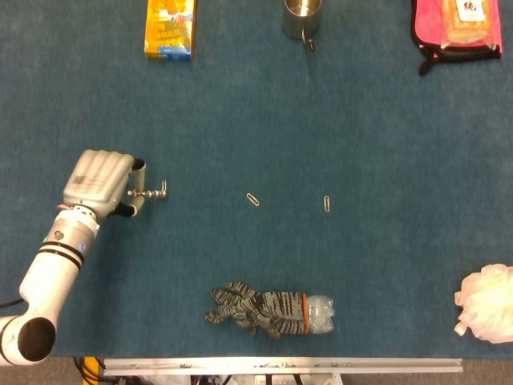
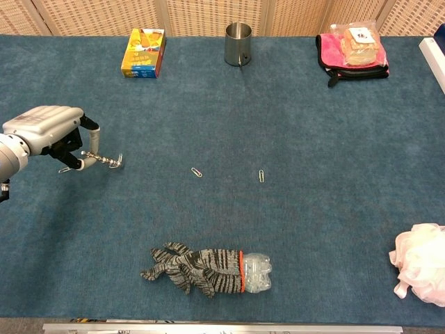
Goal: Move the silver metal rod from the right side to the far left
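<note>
The silver metal rod [image 1: 151,192] [image 2: 106,161] is short and ridged, with paper clips clinging to its right end. My left hand [image 1: 101,184] [image 2: 49,130] pinches its left end and holds it level, low over the blue table at the left. Most of the rod sticks out to the right of the fingers. My right hand does not show in either view.
Two paper clips [image 1: 253,200] [image 1: 326,204] lie mid-table. A striped glove on a crushed bottle [image 1: 268,311] lies near the front edge. At the back stand a yellow box [image 1: 170,29], a metal cup [image 1: 302,19] and a pink pouch [image 1: 457,30]. White fluff [image 1: 487,304] sits front right.
</note>
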`<state>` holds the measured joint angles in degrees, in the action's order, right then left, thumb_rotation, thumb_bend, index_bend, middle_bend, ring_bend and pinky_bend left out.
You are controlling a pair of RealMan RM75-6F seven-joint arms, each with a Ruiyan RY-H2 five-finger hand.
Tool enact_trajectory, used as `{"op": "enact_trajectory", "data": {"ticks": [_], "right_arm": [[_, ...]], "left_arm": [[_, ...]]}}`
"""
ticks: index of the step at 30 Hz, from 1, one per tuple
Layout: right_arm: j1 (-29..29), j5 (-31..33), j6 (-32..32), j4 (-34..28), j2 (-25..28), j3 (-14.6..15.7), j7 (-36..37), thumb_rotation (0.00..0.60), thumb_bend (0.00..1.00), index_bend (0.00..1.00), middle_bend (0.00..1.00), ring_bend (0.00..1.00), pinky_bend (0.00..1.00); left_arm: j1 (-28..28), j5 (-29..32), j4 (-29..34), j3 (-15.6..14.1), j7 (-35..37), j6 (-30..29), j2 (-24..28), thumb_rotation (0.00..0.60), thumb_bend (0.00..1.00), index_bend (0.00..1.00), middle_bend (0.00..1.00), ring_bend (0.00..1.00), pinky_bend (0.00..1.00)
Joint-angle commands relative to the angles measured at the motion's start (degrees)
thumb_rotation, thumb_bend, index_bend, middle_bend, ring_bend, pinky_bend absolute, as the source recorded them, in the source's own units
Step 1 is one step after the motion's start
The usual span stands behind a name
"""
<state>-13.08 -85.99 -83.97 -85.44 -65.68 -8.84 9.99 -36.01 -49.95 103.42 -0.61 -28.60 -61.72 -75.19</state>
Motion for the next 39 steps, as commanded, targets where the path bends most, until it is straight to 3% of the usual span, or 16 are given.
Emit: {"op": "enact_trajectory", "data": {"ticks": [1, 18, 39], "right_arm": [[-0.1, 0.0, 0.1, -0.1, 0.0, 0.0, -0.1, 0.6, 0.09, 0.47, 0.4, 0.32, 0.4], [-0.4, -0.1, 0.7, -0.5, -0.2, 0.2, -0.6, 0.6, 0.09, 0.47, 0.4, 0.32, 0.4], [-0.2, -0.1, 0.6, -1.0, 0.0, 0.4, -1.1, 0.6, 0.09, 0.47, 0.4, 0.32, 0.4]], "left_arm": [[0.7, -0.3, 0.7, 0.3, 0.6, -1.0, 1.2, 0.6, 0.37, 0.56, 1.0, 1.0, 1.0], [4.6, -0.1, 2.0, -1.5, 1.1, -2.6, 5.7, 0.6, 0.37, 0.56, 1.0, 1.0, 1.0], [6.2, 2.6, -2.6, -0.9, 2.4, 0.0, 5.0, 0.6, 0.37, 0.56, 1.0, 1.0, 1.0]]}}
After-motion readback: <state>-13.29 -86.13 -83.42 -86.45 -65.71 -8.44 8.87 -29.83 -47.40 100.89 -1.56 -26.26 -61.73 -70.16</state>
